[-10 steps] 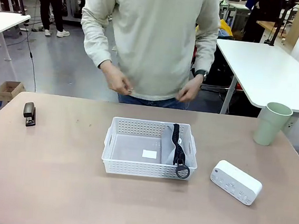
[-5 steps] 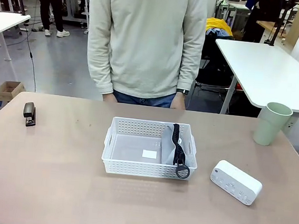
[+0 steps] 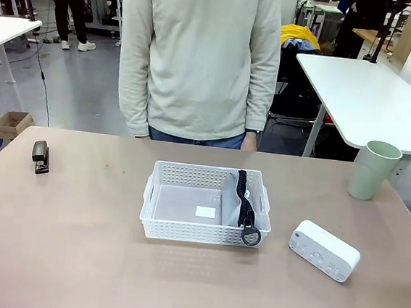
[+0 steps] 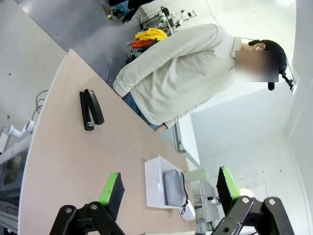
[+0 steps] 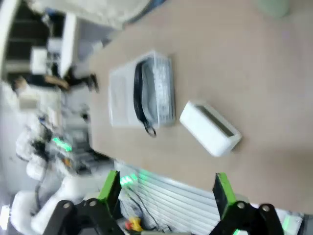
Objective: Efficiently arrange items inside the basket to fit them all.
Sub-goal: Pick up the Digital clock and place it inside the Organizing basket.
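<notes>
Basket (image 5: 120,98) well beyond right gripper (image 5: 167,176)

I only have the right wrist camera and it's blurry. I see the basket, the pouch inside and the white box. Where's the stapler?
Observer: The black stapler lies on the table near its far left corner, well apart from the basket.
Operator: And the pale green cup?
Observer: It stands upright near the far right edge, beyond the white box.
Operator: Is the left gripper holding anything?
Observer: No, it is open and empty.
</notes>
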Tool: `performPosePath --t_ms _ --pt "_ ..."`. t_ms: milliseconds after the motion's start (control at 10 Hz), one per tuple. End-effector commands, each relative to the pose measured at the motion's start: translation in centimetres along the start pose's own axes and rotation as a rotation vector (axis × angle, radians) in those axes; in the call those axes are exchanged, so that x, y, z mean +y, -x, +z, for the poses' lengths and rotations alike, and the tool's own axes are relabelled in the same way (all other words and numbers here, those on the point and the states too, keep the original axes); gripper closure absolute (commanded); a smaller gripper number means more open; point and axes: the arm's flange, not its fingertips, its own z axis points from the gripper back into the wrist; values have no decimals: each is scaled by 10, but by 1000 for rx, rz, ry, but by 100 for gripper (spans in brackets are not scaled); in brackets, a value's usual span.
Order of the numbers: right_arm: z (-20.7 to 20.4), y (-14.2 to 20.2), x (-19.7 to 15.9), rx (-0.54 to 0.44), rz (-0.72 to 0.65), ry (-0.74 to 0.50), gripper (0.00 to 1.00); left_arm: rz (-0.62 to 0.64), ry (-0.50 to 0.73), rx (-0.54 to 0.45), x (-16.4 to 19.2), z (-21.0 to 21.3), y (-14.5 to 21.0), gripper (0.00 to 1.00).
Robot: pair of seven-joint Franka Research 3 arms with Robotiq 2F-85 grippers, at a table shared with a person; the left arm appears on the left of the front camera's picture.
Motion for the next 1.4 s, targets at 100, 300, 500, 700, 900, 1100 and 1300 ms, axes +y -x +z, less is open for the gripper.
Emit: performPosePath --t_ms 100,300,500,700,900,1100,1300 --pt "-149 112 36 434 547 257 0 -28 21 -10 0 1 -1 0" --pt "-111 92 25 279 538 211 0 -28 21 -10 0 1 -1 0" --pt "-114 44 85 375 310 205 0 -28 21 -10 0 1 -1 0" --pt "-145 50 92 446 581 300 0 -28 21 -10 0 1 -1 0" --pt "-171 45 73 372 740 400 0 -28 21 -10 0 1 -1 0" --pt "-198 40 44 304 731 469 0 -28 21 -10 0 1 -1 0" --pt "-219 33 26 227 503 558 0 -28 21 -10 0 1 -1 0"
